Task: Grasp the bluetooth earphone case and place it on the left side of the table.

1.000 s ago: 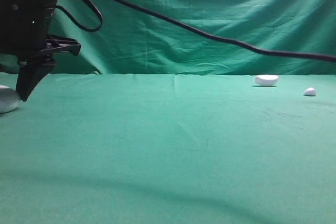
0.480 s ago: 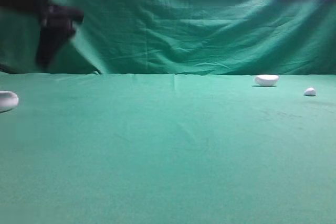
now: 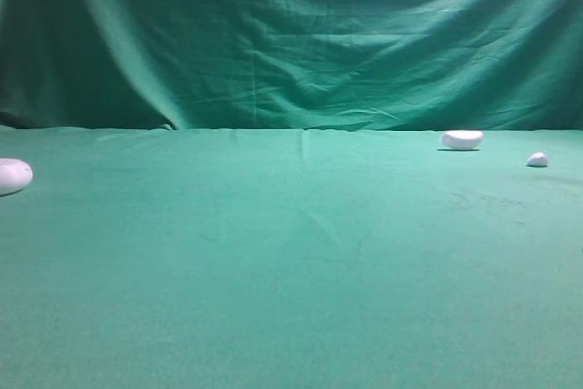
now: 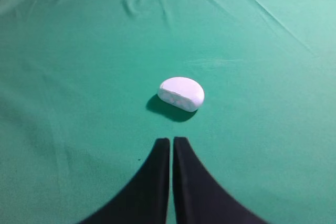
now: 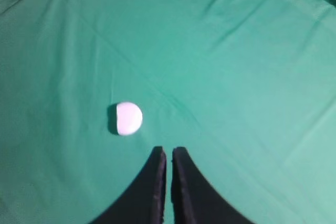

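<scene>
Earphone case (image 3: 13, 175) at tabletop (image 3: 291, 271) left edge; bean-shaped piece (image 3: 462, 139), small lump (image 3: 537, 159) far right. Left claw (image 4: 171, 142) and right claw (image 5: 168, 153) closed, empty.

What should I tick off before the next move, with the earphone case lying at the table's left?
1. bluetooth earphone case on the left side of the table: ok.
2. Case free of both grippers: ok.
3. right gripper shut, holding nothing: ok.
4. left gripper shut, holding nothing: ok.
5. Case clear of the table's edge: cannot tell, the high view cuts it off.
6. white bean-shaped thing and tiny white lump lie far right, apart: ok.
</scene>
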Controlling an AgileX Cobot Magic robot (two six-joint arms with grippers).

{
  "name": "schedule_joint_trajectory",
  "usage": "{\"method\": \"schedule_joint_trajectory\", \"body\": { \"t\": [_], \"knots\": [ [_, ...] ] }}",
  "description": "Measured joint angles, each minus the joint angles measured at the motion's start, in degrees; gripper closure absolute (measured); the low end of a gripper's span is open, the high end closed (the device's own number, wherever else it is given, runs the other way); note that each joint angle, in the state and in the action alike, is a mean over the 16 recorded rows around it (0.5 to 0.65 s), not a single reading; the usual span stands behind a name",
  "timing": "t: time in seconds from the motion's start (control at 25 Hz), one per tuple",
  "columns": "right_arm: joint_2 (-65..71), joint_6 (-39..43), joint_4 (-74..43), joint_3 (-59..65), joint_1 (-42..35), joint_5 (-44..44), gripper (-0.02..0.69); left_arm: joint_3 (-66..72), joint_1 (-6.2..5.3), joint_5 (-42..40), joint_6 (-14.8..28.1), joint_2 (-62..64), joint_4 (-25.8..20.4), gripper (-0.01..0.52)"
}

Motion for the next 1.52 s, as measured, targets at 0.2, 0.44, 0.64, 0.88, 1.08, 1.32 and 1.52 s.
{"method": "schedule_joint_trajectory", "body": {
  "t": [0.2,0.44,0.64,0.88,1.08,1.32,1.52],
  "knots": [
    [-14.7,1.7,-0.3,17.6,-0.9,-2.9,0.665,0.0,0.0,0.0,0.0,0.0,0.0,0.514],
    [-32.0,4.0,-1.0,38.1,-1.0,-8.5,0.665,0.0,0.0,0.0,0.0,0.0,0.0,0.514],
    [-44.9,5.2,-1.5,51.2,-1.0,-12.7,0.665,0.0,0.0,0.0,0.0,0.0,0.0,0.514],
    [-57.8,5.5,-2.7,62.3,-1.3,-16.3,0.665,0.0,0.0,0.0,0.0,0.0,0.0,0.514],
    [-65.8,5.5,-3.8,71.2,-4.9,-22.6,0.665,0.0,0.0,0.0,0.0,0.0,0.0,0.514],
    [-74.2,5.6,-5.2,83.9,-14.9,-34.5,0.665,0.0,0.0,0.0,0.0,0.0,0.0,0.514],
    [-81.8,5.6,-5.6,94.7,-26.2,-43.3,0.665,0.0,0.0,0.0,0.0,0.0,0.0,0.514]
  ]
}}
